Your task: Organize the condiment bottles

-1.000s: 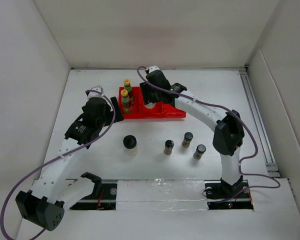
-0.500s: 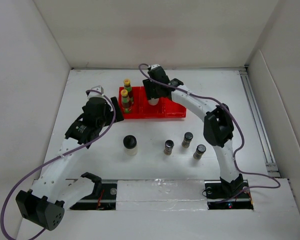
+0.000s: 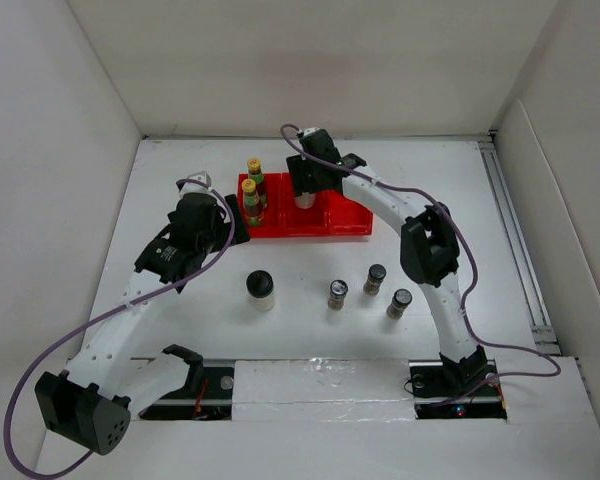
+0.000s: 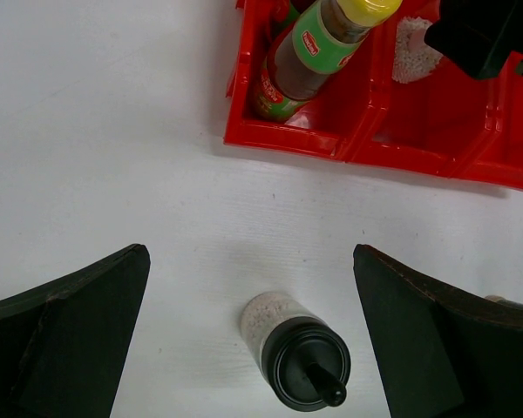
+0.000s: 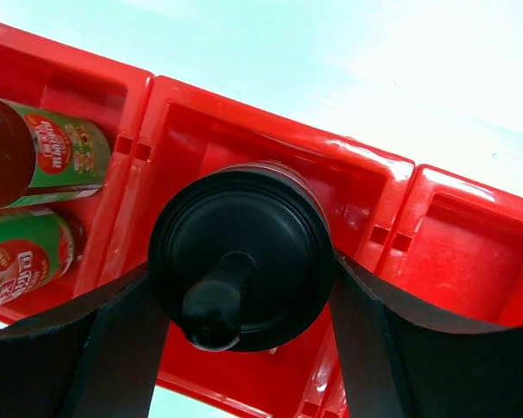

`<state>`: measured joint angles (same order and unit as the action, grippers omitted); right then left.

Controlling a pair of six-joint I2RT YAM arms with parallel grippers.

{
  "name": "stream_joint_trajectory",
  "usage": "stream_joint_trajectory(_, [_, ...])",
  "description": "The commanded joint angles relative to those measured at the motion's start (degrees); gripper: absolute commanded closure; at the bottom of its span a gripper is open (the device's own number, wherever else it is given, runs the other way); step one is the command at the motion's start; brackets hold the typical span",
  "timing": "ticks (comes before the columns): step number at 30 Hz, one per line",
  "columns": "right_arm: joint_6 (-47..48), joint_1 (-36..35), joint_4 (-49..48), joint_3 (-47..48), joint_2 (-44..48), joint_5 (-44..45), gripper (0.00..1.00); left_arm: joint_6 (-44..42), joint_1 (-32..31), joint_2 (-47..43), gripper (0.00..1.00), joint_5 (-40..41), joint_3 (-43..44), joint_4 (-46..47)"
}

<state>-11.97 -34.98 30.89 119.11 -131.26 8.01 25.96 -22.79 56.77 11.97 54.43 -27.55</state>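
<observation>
My right gripper [image 3: 305, 188] [image 5: 244, 280] is opening around a squat white jar with a black lid [image 5: 240, 266], low inside the middle compartment of the red tray [image 3: 332, 226] [image 5: 458, 252]. Two yellow-capped bottles [image 3: 252, 188] [image 5: 37, 157] stand in the tray's left compartment. A second white jar [image 3: 261, 289] [image 4: 296, 350] stands on the table. My left gripper [image 3: 236, 228] [image 4: 251, 261] hangs open above it, its fingers wide on either side without touching. Three dark-capped shakers [image 3: 338, 293] [image 3: 375, 279] [image 3: 399, 303] stand on the table to the right.
The tray's right compartment [image 5: 471, 261] holds nothing. White walls close the table at the left, back and right. A rail [image 3: 510, 230] runs along the right edge.
The right arm's elbow has swung up and inward while its gripper stayed over the tray with the jar. The left arm shifted slightly.
</observation>
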Motion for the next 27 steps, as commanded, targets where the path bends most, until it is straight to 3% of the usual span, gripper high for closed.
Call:
stream_joint_trajectory(1, [0.19, -0.70, -4.97, 2.79, 2.85, -1.15, 0.28, -0.64, -0.07, -0.61, 0.01, -0.54, 0.58, 1.36])
stream_joint_trajectory(9, [0.54, -1.23, -5.41, 1.39, 9.00, -0.36, 0.06, -0.82, -0.07, -2.46, 0.01, -1.86, 0.06, 2.33])
stream_joint_trajectory(13, [0.19, -1.23, -4.00, -0.10, 13.04, -0.98, 0.05, -1.78, -0.07, -3.25, 0.01, -5.54, -0.29, 3.11])
stream_joint_trajectory(17, [0.10, -1.23, -5.58, -10.26, 21.38, -1.50, 0.06, -1.79, -0.86, -3.07, 0.01, -9.42, -0.21, 2.69])
stream_joint_trajectory(20, [0.28, -2.97, -7.07, -16.69, 29.20, -4.05, 0.00, 0.75, -0.86, -5.08, 0.01, -4.34, 0.49, 0.84])
stream_joint_trajectory(22, [0.54, -5.00, -7.16, -21.80, 33.94, -4.06, 0.00, 3.04, -0.86, -6.93, 0.01, 3.21, 1.02, -0.48])
stream_joint_trajectory(27, [-0.95, -15.96, -7.60, -27.69, 38.36, -2.74, 0.00, 9.36, -0.86, -13.26, 0.01, 15.35, 0.85, -4.00])
